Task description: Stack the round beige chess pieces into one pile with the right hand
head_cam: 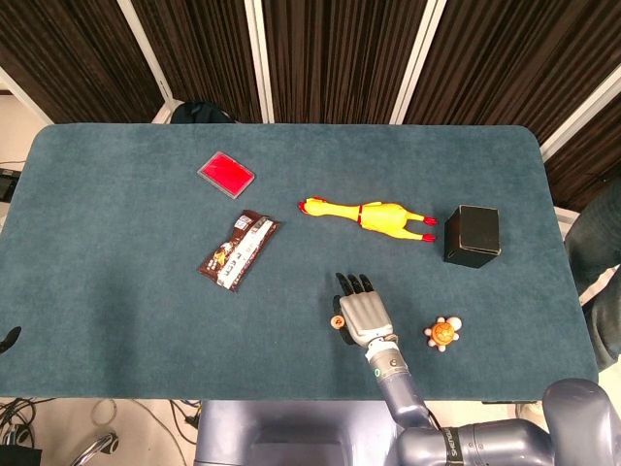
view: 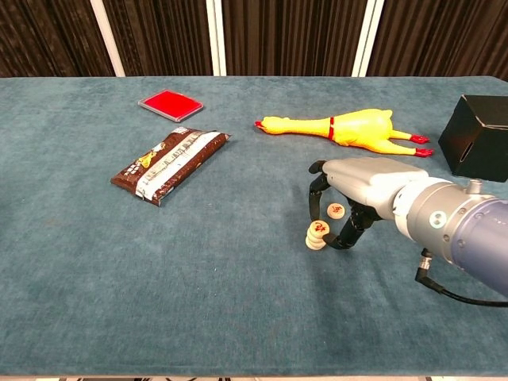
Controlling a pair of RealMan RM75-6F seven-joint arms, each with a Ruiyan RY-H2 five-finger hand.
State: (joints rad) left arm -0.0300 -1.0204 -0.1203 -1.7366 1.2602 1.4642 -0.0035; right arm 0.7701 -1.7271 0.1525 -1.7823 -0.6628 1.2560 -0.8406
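Observation:
A short pile of round beige chess pieces (view: 317, 236) stands on the blue cloth near the table's front; in the head view its top piece shows left of the hand. My right hand (view: 357, 190) (head_cam: 365, 313) arches over the spot, palm down, fingers curled toward the cloth on the pile's far side, thumb tip close beside the pile. One more beige piece (view: 336, 210) sits under the palm between fingers and thumb, just right of and behind the pile. Whether it is pinched or lying on the cloth is unclear. My left hand is out of sight but for a fingertip at the head view's left edge.
A yellow rubber chicken (head_cam: 367, 215) lies beyond the hand, a black box (head_cam: 473, 234) to its right. A brown snack packet (head_cam: 239, 250) and a red flat case (head_cam: 226, 174) lie to the left. A small orange toy (head_cam: 442, 333) sits right of the hand.

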